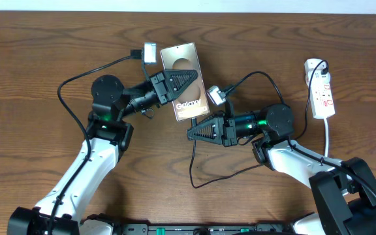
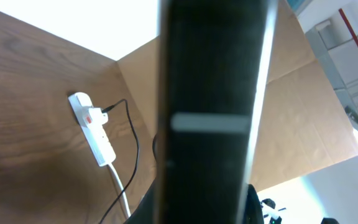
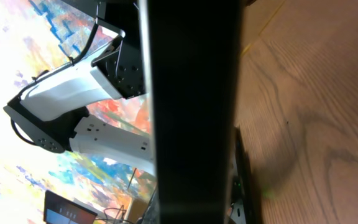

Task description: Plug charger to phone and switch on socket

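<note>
The phone (image 1: pixel 181 59), with a brownish screen and white "Galaxy" text, is held tilted above the table's middle. My left gripper (image 1: pixel 189 79) is shut on its left edge. In the left wrist view the phone (image 2: pixel 210 93) is a dark slab filling the middle. My right gripper (image 1: pixel 191 134) is shut just below the phone's bottom edge, and the thin black charger cable (image 1: pixel 192 166) hangs from its tip. The plug tip is small but can be seen. The white socket (image 1: pixel 322 94) lies at the right, and it also shows in the left wrist view (image 2: pixel 95 134).
The socket's thick white cord (image 1: pixel 328 134) runs toward the front past my right arm. The black cable loops across the wooden table (image 1: pixel 31 59) in front of my right gripper. A dark blurred slab (image 3: pixel 191 93) blocks the middle of the right wrist view.
</note>
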Controlling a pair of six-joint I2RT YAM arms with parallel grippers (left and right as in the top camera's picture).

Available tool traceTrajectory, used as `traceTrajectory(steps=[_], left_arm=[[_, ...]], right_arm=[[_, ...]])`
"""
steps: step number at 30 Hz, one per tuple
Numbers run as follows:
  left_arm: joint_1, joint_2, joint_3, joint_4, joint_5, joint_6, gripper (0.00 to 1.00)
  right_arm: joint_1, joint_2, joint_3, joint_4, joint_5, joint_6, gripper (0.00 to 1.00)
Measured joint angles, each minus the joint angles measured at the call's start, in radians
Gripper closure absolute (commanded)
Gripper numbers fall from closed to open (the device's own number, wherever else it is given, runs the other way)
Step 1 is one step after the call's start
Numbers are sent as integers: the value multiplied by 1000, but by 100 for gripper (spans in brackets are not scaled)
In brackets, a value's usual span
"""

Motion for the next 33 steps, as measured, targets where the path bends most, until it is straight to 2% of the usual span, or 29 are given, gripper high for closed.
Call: traceTrajectory(steps=[10,33], left_arm=[[-11,0,4,1,53,26,93],[-21,0,5,4,69,25,93]], right_arm=[[-2,0,0,2,-50,-10,99],[-27,0,9,47,-80,-10,99]])
